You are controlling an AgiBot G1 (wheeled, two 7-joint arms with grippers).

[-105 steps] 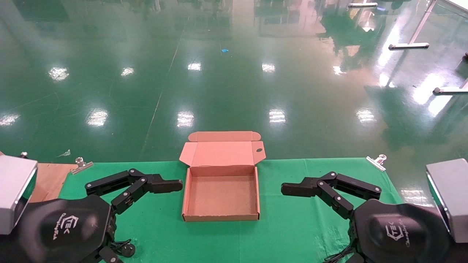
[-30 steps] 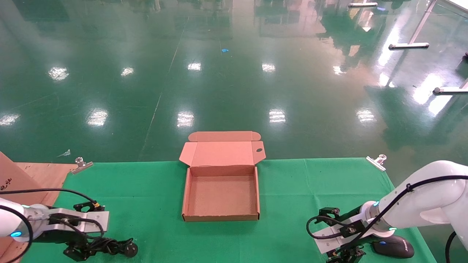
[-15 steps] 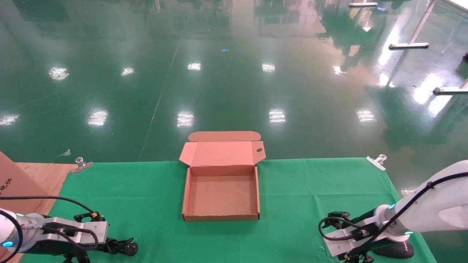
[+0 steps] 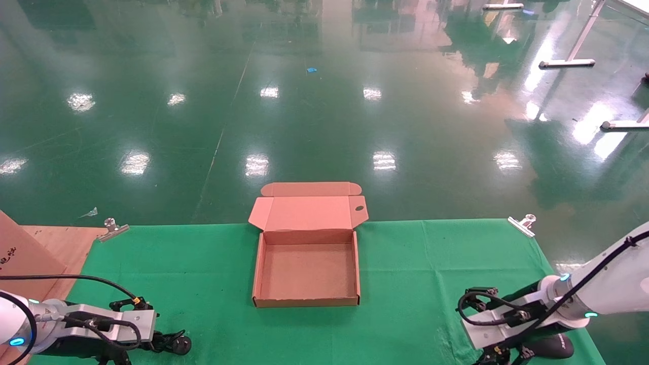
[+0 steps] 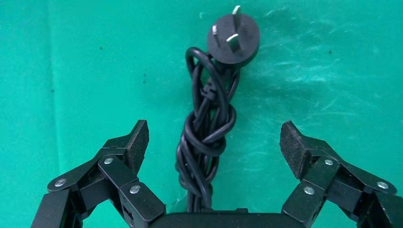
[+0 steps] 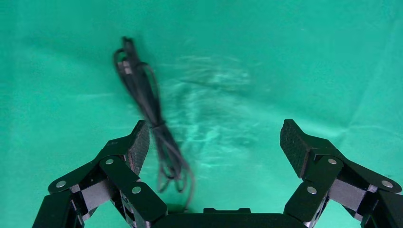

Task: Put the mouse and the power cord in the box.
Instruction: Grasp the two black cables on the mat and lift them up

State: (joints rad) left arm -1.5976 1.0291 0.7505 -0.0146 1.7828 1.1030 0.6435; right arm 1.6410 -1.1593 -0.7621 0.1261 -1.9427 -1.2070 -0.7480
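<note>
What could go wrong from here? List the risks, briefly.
1. The left pincer is open astride the power cord, a loose twisted bundle; a grip on only some strands could let loops sag and snag on the box wall.
2. The right pincer is open over the mouse's thin cable, while the mouse sits near the cloth's corner; lifting by the cable might drag or swing it.

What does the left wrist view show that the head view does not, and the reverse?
Only the left wrist view shows the left tool open, its pads on either side of the power cord, and the plug's metal prongs. Only the head view shows the empty box, the mouse under the right arm, and the floor. Both show the power cord and the green cloth.
</note>
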